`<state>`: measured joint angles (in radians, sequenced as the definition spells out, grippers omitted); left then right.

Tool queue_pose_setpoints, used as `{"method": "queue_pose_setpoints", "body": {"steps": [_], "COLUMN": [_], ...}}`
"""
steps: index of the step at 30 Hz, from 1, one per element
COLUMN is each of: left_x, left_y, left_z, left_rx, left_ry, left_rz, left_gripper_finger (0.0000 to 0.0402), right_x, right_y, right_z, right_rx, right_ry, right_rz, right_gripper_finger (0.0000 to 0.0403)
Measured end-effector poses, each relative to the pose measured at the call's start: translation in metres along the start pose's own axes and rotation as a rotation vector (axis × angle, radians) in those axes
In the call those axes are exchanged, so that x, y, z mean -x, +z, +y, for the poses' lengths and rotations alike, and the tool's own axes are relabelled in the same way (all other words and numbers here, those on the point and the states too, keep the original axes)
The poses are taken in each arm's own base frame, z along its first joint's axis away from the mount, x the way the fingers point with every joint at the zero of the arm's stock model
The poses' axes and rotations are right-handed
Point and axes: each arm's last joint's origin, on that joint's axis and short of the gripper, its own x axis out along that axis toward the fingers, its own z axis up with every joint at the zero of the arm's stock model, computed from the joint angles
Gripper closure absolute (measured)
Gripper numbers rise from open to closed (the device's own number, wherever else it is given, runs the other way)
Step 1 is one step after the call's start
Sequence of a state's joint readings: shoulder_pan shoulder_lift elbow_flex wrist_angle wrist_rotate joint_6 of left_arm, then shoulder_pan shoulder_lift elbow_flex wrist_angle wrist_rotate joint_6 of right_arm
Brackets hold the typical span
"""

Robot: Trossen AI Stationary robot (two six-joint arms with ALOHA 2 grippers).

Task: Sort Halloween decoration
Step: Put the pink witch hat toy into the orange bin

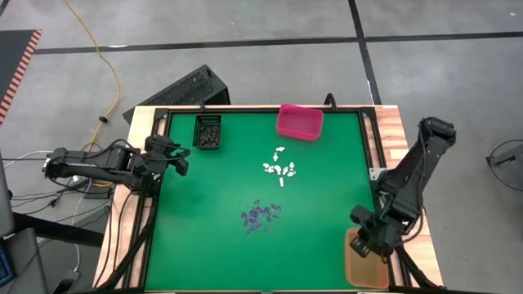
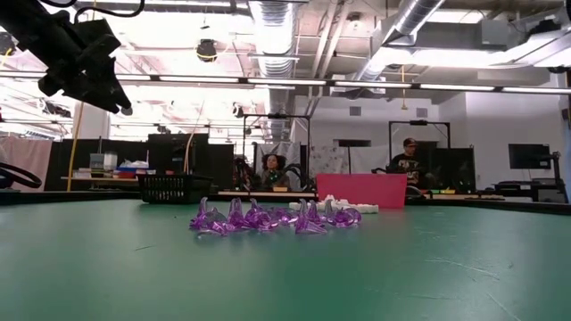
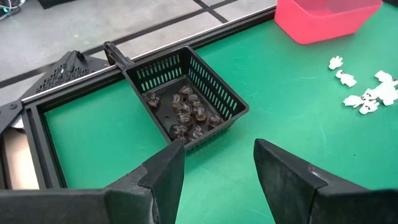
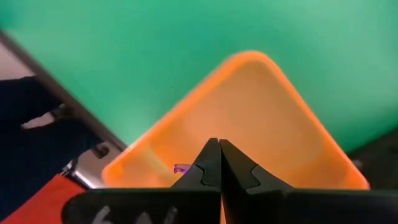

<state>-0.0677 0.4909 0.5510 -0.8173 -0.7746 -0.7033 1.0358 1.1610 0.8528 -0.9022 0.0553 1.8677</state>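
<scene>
The Halloween decoration lies on the green mat in two loose heaps: white trinkets [image 1: 279, 167] near the middle and purple trinkets [image 1: 261, 216] [image 2: 268, 217] nearer the front. Dark trinkets [image 3: 186, 112] lie inside a black basket [image 1: 207, 132]. My right gripper [image 1: 365, 237] [image 4: 214, 142] hangs shut over the orange bin [image 4: 249, 124] at the near right corner, with a small purple trinket [image 4: 181, 168] at its fingers. My left gripper [image 1: 176, 159] [image 3: 217, 162] hovers open at the table's left edge, just short of the black basket, with nothing between its fingers. My right gripper is shut on a purple trinket, of which only a small end [image 4: 181, 168] sticks out beside one finger [image 4: 202, 165]. The fingers themselves hide the place of contact. They point steeply down over the orange bin, and the trinket is clear of the bin's floor.
A pink bin [image 1: 300, 121] [image 2: 361, 190] stands at the far edge of the mat, right of the black basket. A black frame [image 1: 245, 110] rims the table. People sit in the room beyond the table.
</scene>
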Motion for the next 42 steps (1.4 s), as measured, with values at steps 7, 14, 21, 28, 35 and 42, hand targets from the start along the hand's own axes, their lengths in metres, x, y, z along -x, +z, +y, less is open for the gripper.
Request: {"method": "queue_pose_setpoints", "body": {"steps": [7, 14, 21, 28, 35, 42], "left_x": [0.0, 0.0, 0.0, 0.0, 0.0, 0.0], "left_y": [0.0, 0.0, 0.0, 0.0, 0.0, 0.001], "left_z": [0.0, 0.0, 0.0, 0.0, 0.0, 0.001], "left_rx": [0.016, 0.015, 0.013, 0.009, -0.011, -0.011], "left_ry": [0.0, 0.0, 0.0, 0.001, 0.009, 0.026], "left_rz": [0.0, 0.0, 0.0, 0.0, -0.007, -0.022], "left_gripper_finger": [0.0219, 0.0219, 0.0219, 0.0219, 0.0219, 0.0219], "right_x": [-0.005, -0.005, -0.004, 0.008, 0.019, 0.014], "right_y": [-0.007, -0.007, 0.016, 0.08, 0.148, 0.199], "right_z": [-0.003, -0.003, 0.013, 0.028, 0.026, 0.034], "right_rx": [-0.027, -0.023, 0.067, 0.235, 0.382, 0.602], "right_ry": [-0.047, -0.049, 0.052, 0.077, 0.037, 0.0], "right_rz": [0.002, 0.003, -0.056, -0.273, -0.504, -0.69], "right_gripper_finger": [0.0349, 0.0304, 0.0296, 0.0295, 0.0295, 0.0294]}}
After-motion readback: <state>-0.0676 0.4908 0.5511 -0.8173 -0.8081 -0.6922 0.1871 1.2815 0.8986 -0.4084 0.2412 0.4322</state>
